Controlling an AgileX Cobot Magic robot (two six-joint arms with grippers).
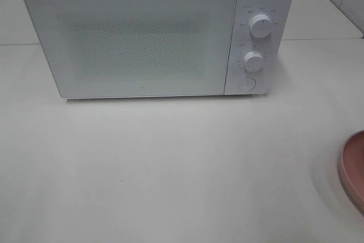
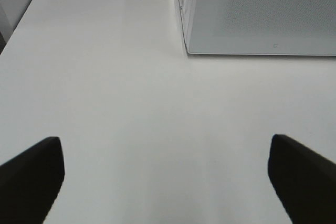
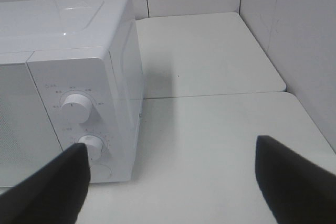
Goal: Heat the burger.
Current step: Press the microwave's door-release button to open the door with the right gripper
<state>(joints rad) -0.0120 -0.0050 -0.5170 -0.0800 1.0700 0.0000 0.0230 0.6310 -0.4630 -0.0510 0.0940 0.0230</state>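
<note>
The left tool (image 2: 164,141) and right tool (image 3: 170,144) gape — microwave (image 1: 142,38) shut.

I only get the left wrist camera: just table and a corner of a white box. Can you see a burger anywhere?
Observer: No, not in any view. The high camera shows just the edge of a pink plate at its right side.
Operator: Does the box have buttons?
Observer: It's a microwave with two knobs and one round button, on the panel right of its door.
Operator: Is the other gripper holding anything?
Observer: No, the right gripper is open and empty.
</note>
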